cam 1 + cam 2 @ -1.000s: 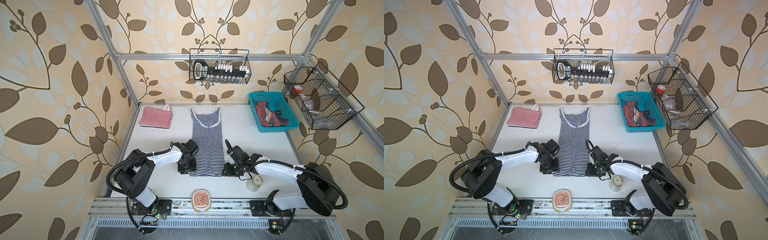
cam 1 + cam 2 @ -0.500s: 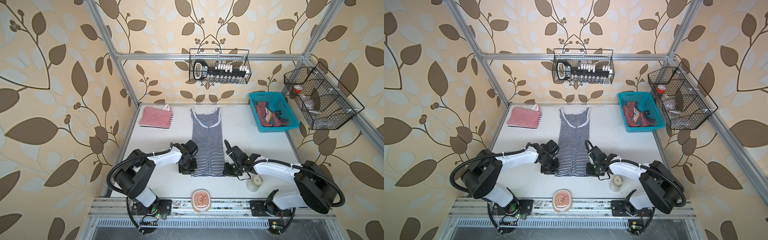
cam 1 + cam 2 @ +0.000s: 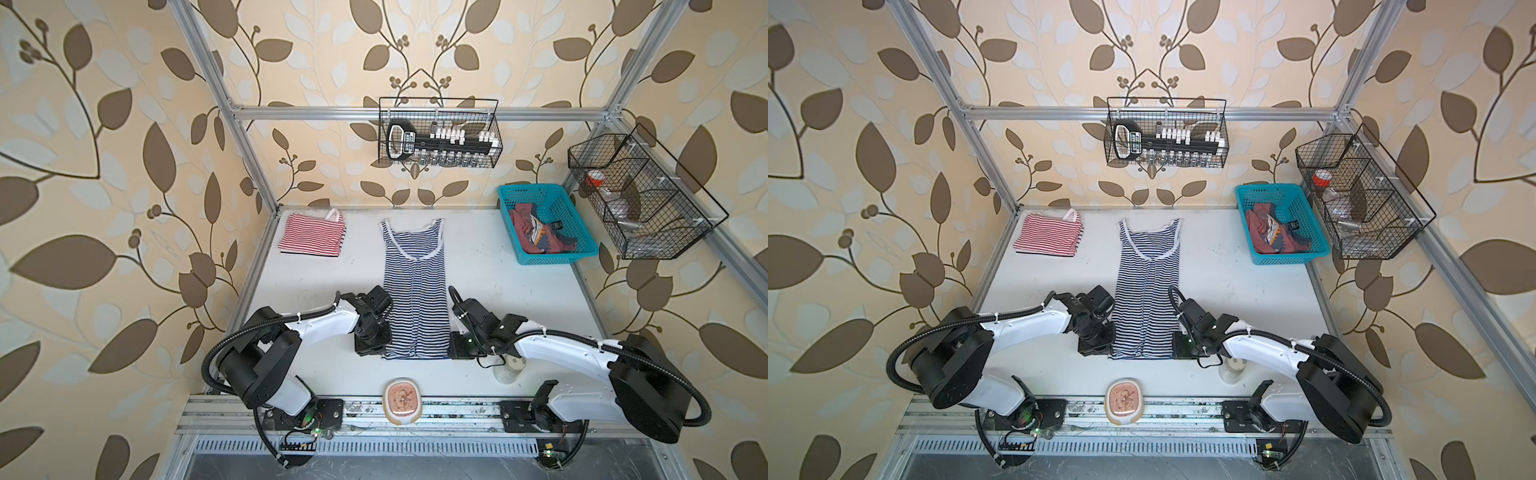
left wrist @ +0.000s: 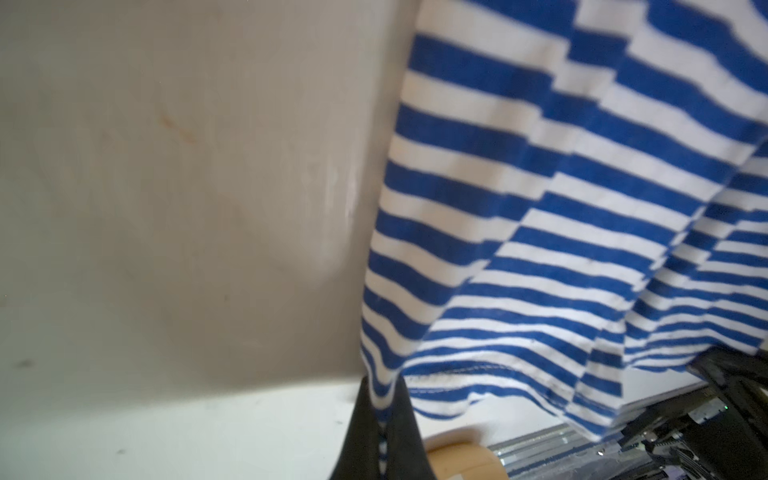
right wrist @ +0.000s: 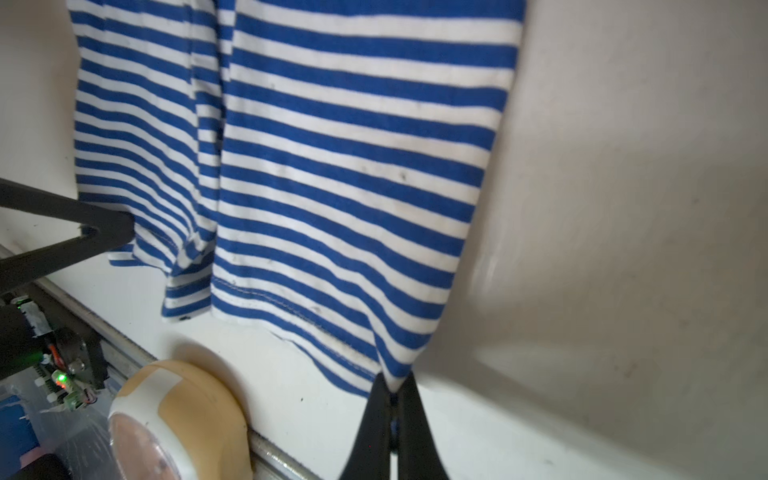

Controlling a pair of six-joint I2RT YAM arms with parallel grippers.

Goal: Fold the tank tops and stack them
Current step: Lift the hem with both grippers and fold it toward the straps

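1. Left wrist view: your left gripper (image 4: 382,402) is clamped on the navy-striped tank top (image 4: 540,208). The 2 black fingers (image 4: 359,428) are pinched tight on 1 hem corner, w/ cloth between the tips.
2. Right wrist view: same for your right gripper (image 5: 392,395). Its jaws are pinched on the opp. hem corner, and the cloth draws to a point at the tips.
3. Tank tops: 3 total, 1 of them in your grip. In both top views the navy-striped one lies lengthwise mid-table (image 3: 498,311), straps to the back, hem to the front. A lengthwise fold edge runs down its middle.
4. Top no. 2: the red-striped tank top (image 3: 311,235) sits folded into a small rectangle at the back-left corner, well apart from the navy one.
5. Top no. 3: the dusty red tank top (image 3: 524,222) is crumpled inside the 1 teal basket (image 3: 532,190) at the back right.
6. Grippers: 2, one at each front corner of the navy hem. Both arms come in low from the front rail.
7. Other bits:
   - 1 tan round case (image 3: 402,401) sits at the front edge, centre, near the hem but not touching.
   - 1 clear jar (image 3: 505,374) stands just beside your right arm.
   - 2 black baskets hang on the frame: the back wire basket (image 3: 438,133) and the side wire basket (image 3: 640,195).
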